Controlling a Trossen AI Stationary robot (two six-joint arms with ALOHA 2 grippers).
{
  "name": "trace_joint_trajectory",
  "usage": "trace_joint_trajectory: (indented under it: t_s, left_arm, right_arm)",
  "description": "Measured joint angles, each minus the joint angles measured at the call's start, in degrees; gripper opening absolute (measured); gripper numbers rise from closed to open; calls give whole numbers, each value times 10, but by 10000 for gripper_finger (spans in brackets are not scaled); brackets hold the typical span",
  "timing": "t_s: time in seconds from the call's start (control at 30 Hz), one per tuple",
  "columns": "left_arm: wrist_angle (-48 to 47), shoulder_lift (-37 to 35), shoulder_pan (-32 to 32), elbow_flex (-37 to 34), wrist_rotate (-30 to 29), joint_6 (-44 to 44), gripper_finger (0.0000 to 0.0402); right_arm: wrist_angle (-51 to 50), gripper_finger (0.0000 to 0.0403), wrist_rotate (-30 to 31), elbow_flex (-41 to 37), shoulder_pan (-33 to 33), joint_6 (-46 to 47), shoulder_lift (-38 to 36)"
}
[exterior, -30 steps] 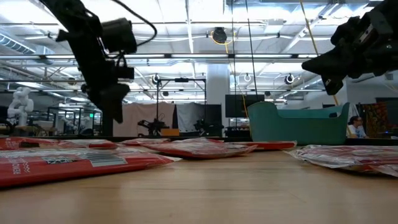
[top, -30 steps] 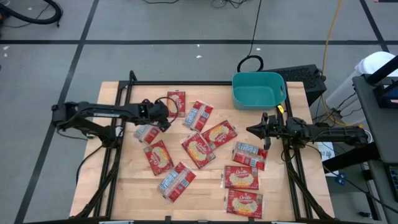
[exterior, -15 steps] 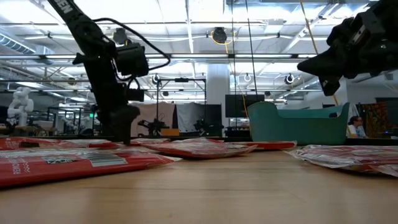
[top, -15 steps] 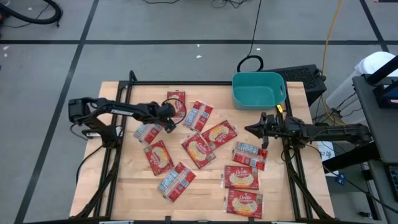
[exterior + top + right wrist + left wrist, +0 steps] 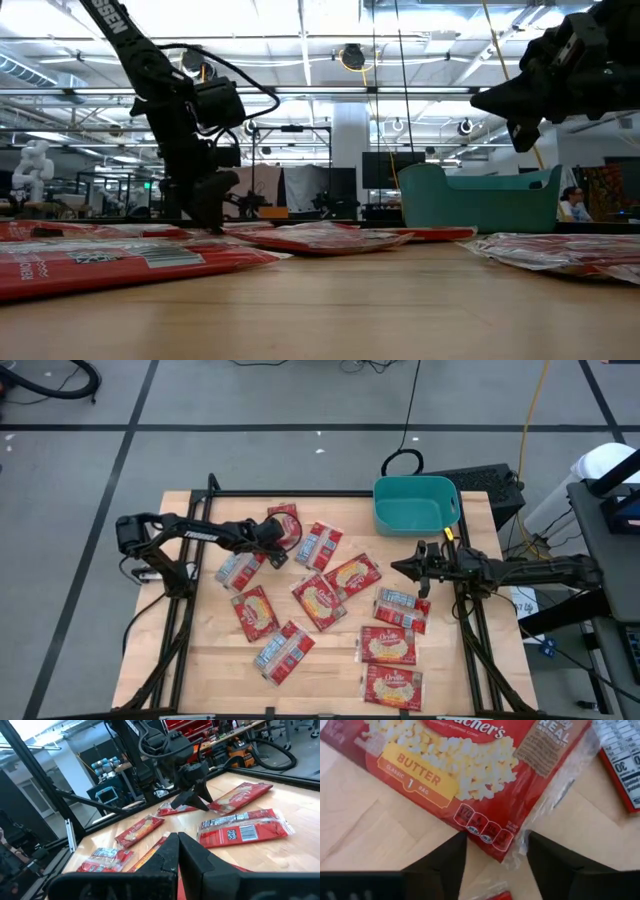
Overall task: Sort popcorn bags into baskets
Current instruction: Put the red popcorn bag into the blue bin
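Table: my big light wooden table (image 5: 210,660) has flat red popcorn bags spread all over it.
Basket: I see the teal-blue plastic tub (image 5: 416,506) at the far right corner, nothing in it yet, so all the sorting is left.
Left gripper (image 5: 283,536): down at the far bag (image 5: 485,785), fingers either side of its corner, not pinching yet.
Right gripper (image 5: 398,568): closed, holding nothing, waiting near the tub.

Bare table (image 5: 215,650) stays passable along the left edge (popcorn bags (image 5: 320,600) crowd the middle).
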Motion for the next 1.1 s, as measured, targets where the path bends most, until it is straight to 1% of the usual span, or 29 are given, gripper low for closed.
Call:
trace_joint_trajectory:
  t_s: [0.13,0.27,0.3,0.33,0.4,0.5,0.67,0.8,0.93,1.0,1.1]
  left_arm:
    - [26,1,6,-1,-2,21,117]
    - [43,4,8,-2,-27,67,32]
    - [47,4,8,-3,-28,77,17]
    - [51,4,8,-3,-29,85,10]
    - [56,3,7,-3,-28,98,8]
    - [54,1,2,-3,-35,103,4]
    - [58,-11,-26,-3,-52,95,3]
    - [69,-27,-61,-2,-94,77,2]
    - [86,-45,-104,-2,-130,59,1]
    - [98,-54,-124,-2,-145,56,1]
    - [125,-71,-150,-2,-158,55,1]
  right_arm:
    - [18,0,-1,0,0,11,23]
    - [34,0,-3,0,1,35,49]
    - [41,0,-1,0,3,45,56]
    - [51,0,2,0,7,56,64]
    - [83,0,15,0,17,76,83]
    - [118,0,34,14,44,77,116]
    - [122,0,107,69,94,34,191]
    - [125,0,152,126,120,-9,274]
    - [120,3,180,185,125,-6,366]
    - [124,13,198,217,125,0,412]
    - [118,38,224,267,125,4,486]
